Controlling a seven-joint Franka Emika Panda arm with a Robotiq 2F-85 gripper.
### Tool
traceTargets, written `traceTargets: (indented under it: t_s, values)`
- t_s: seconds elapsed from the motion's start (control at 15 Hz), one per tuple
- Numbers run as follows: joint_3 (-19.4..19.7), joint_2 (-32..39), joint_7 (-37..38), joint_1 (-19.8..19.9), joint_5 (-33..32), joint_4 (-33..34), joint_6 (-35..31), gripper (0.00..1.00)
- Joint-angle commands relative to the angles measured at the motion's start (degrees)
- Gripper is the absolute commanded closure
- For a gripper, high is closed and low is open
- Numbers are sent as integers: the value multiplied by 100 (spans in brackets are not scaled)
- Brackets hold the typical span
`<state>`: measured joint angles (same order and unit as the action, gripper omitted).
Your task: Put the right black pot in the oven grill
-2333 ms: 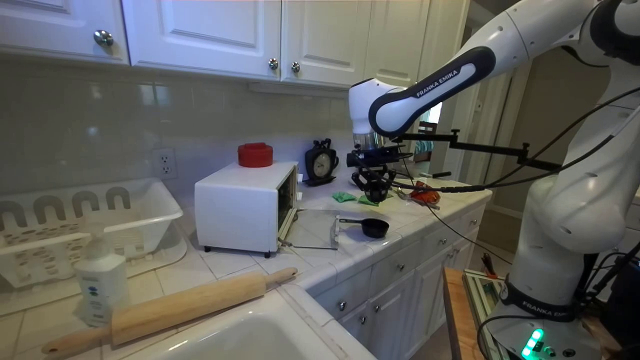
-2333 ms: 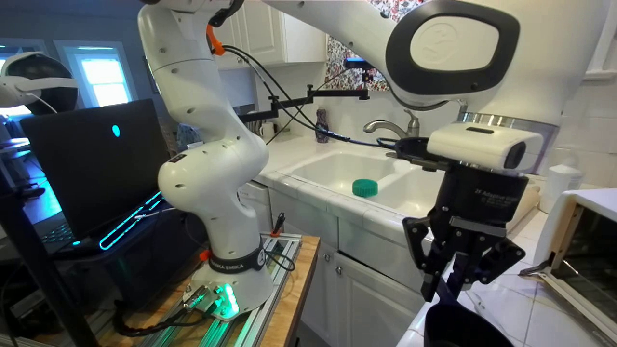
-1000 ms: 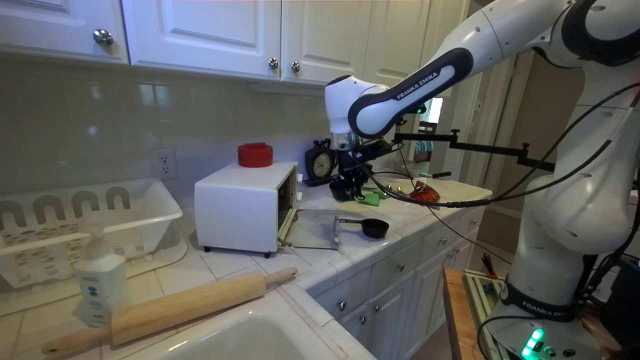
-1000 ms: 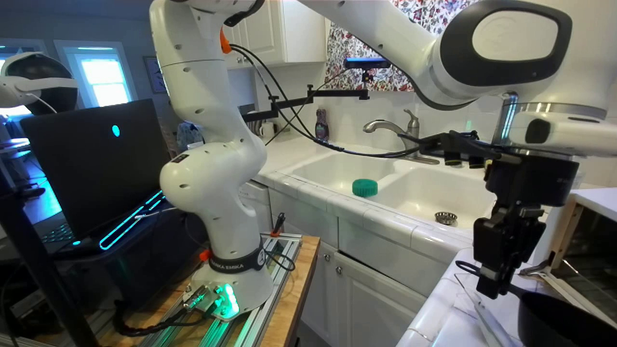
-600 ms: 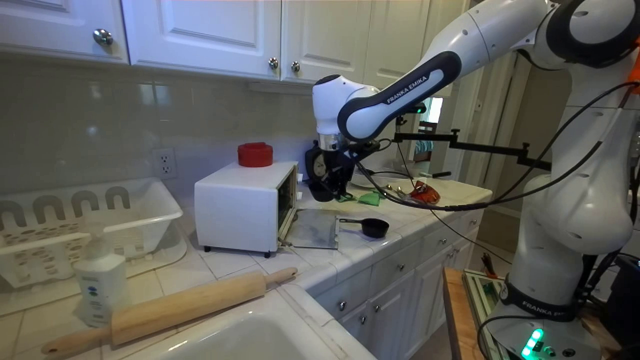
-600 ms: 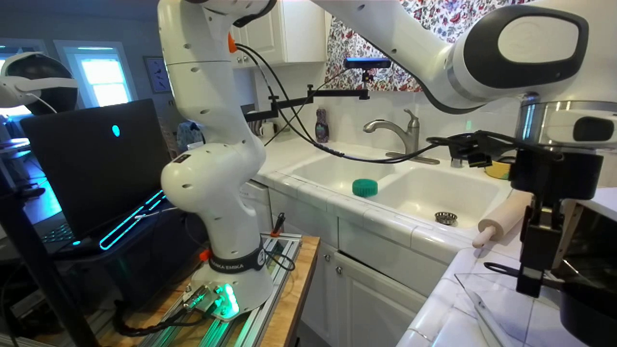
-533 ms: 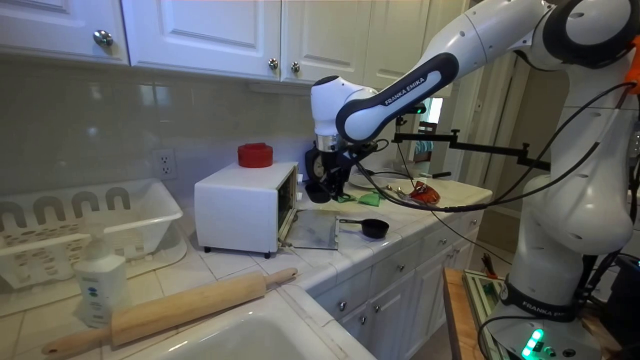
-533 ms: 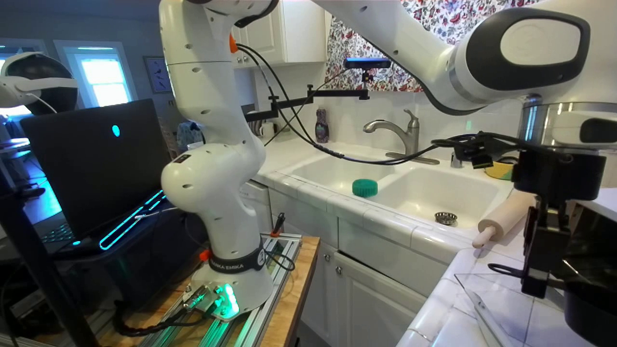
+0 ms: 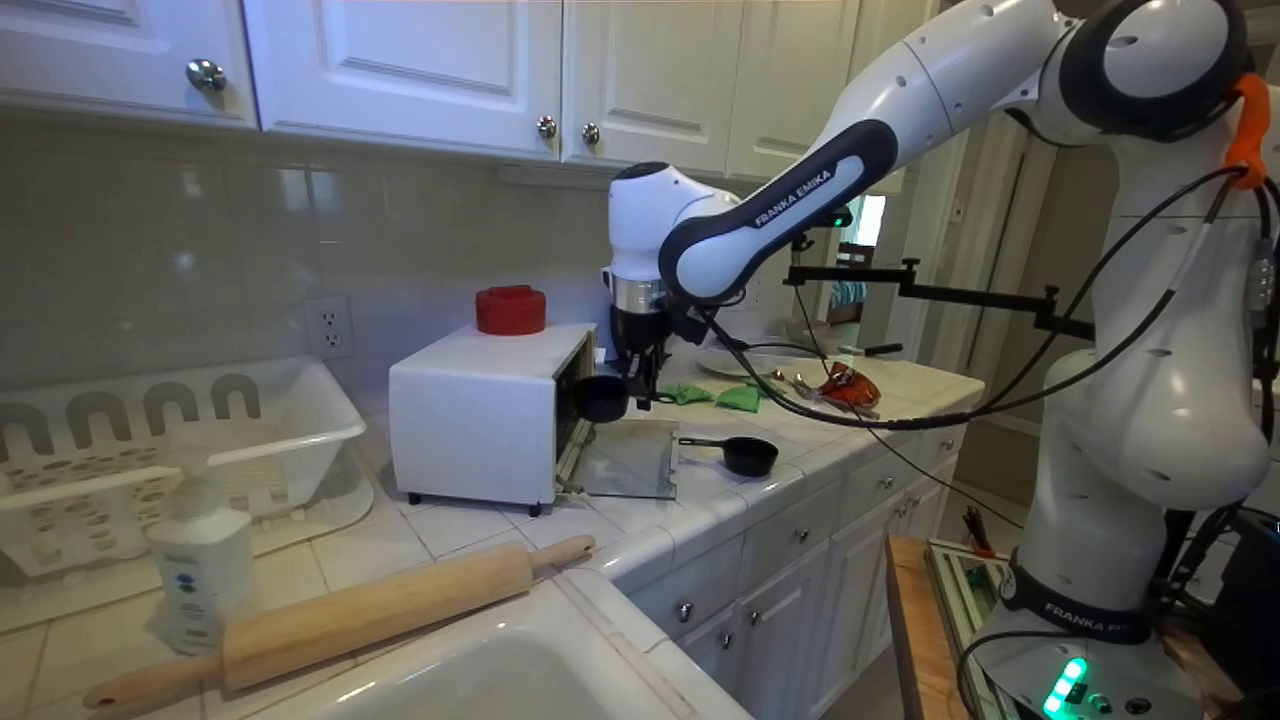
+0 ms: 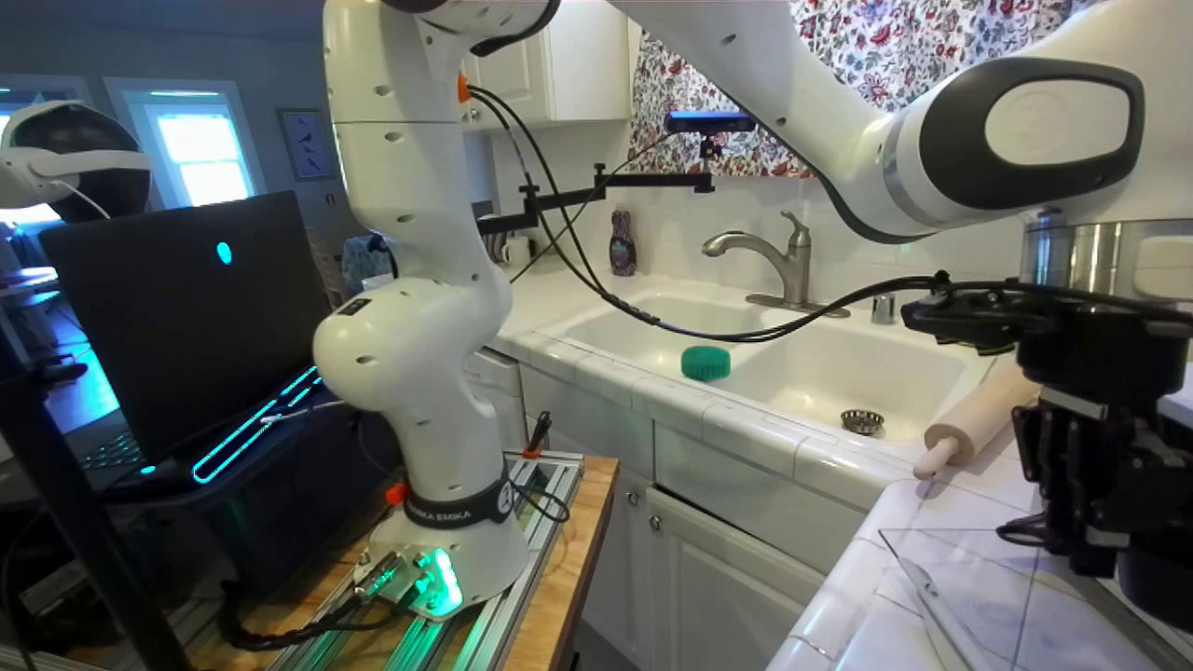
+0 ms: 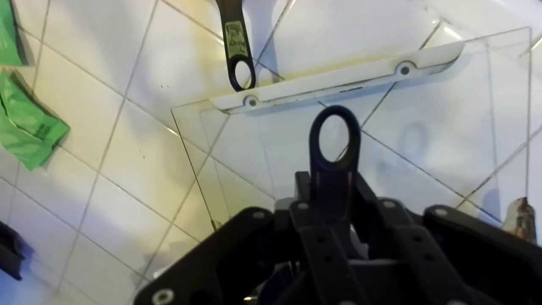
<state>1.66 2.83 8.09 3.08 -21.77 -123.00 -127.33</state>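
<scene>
The gripper (image 11: 332,181) is pinching the handle (image 11: 356,140) of a small black saucepan (image 9: 602,399), which hangs above the lowered glass door (image 9: 630,460), close by the mouth (image 9: 568,385) of the white toaster oven (image 9: 475,430); whether its left edge is inside, I can't tell. To my eye the step in hand is loading the oven. Next it needs a push to the left, pan level and clear of the sides, then lowering and letting go. Another black saucepan (image 9: 750,457) sits on the counter (image 9: 590,512) to the right, just past the door's edge.
</scene>
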Motion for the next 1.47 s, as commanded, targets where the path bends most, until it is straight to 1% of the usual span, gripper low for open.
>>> traceTargets:
  t_s: [0.0,0.13,0.4,0.47,0.6,1.0,1.2,1.4]
  values:
    - [40,24,-242,-58,9,27,-45,76]
    - [36,56,-491,-74,11,62,-82,76]
    - [35,66,-579,-75,12,73,-85,76]
    - [34,66,-584,-75,12,73,-85,94]
    - [14,111,-879,-55,376,93,-128,94]
    - [-14,235,-1728,-39,1161,225,-296,94]
    - [-17,333,-1973,-39,1331,314,-400,94]
    - [-15,490,-2012,-34,1361,451,-488,94]
